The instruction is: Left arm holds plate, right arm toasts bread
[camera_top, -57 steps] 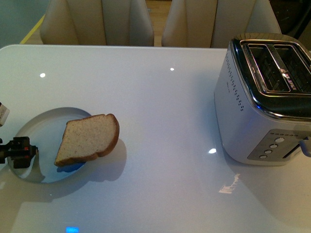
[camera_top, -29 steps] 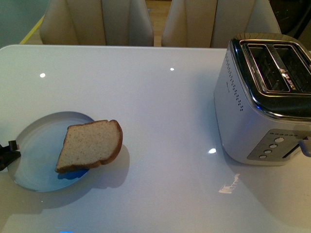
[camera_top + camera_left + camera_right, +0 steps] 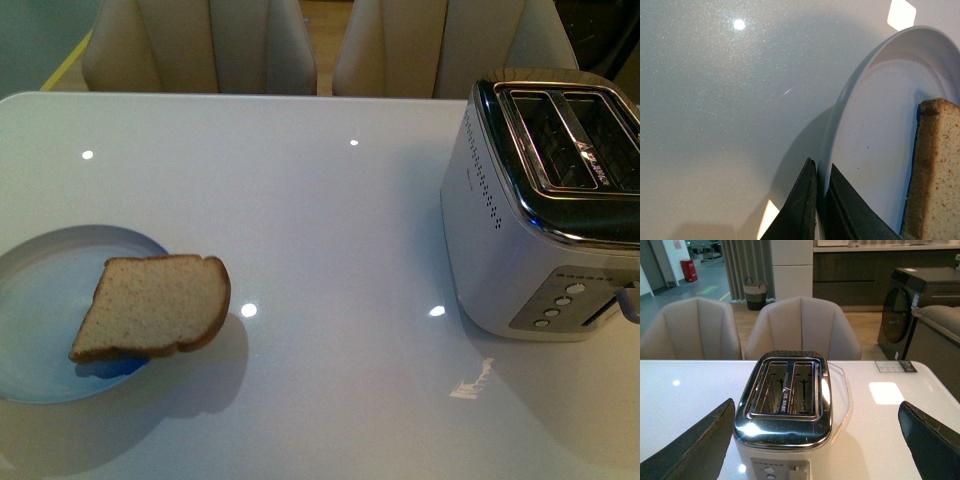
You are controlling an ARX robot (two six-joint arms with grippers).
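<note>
Pale plate (image 3: 875, 120) rim in the tight pinch of the black left hand (image 3: 820, 174), bread (image 3: 935, 170) just beyond.

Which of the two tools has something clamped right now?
The left tool: its jaws are closed on the rim of the plate. The right tool is wide open and empty, facing the toaster.

You have the left tool (image 3: 821, 174) pinched on the rim of the plate (image 3: 875, 115), the bread (image 3: 935, 170) lying on it, its shadow falling on the table (image 3: 715, 100).
</note>
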